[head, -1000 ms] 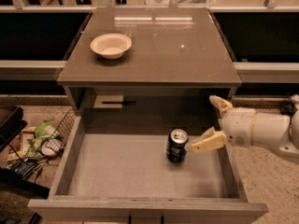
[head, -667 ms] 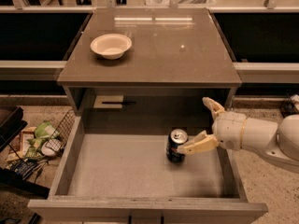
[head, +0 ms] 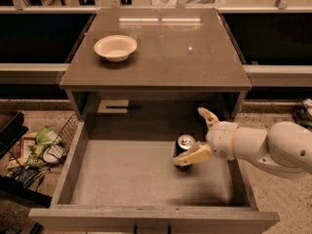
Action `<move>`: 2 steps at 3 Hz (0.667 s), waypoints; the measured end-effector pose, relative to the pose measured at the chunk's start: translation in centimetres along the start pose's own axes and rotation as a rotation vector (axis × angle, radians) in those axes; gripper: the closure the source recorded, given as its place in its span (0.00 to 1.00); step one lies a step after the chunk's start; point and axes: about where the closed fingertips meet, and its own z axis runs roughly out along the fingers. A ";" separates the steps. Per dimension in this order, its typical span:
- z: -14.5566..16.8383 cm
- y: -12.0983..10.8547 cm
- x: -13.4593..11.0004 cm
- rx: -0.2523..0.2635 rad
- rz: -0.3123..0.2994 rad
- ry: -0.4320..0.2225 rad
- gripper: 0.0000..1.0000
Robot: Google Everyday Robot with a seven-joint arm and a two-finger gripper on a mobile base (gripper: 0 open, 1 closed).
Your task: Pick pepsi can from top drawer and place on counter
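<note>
The pepsi can (head: 184, 146) stands upright on the floor of the open top drawer (head: 122, 177), right of its middle. My gripper (head: 198, 136) reaches in from the right and is open. Its near fingertip (head: 187, 157) crosses in front of the can's lower part. The far fingertip (head: 206, 115) is up and to the right of the can, apart from it. The can is not lifted. The counter (head: 165, 57) lies above the drawer, with a white bowl (head: 115, 48) on its left part.
The drawer's thick side walls (head: 68, 167) flank the can. A wire basket with packets (head: 44, 145) sits on the floor at the left. Dark shelf openings (head: 39, 38) lie on both sides of the cabinet. A pale label (head: 113, 106) hangs inside the cabinet.
My gripper has moved left toward the can. Its near finger now overlaps the can's front. The can has not moved.
</note>
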 end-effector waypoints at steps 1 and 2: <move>1.7 0.4 1.2 -0.038 0.020 0.022 0.00; 3.2 0.7 3.6 -0.074 0.074 0.055 0.02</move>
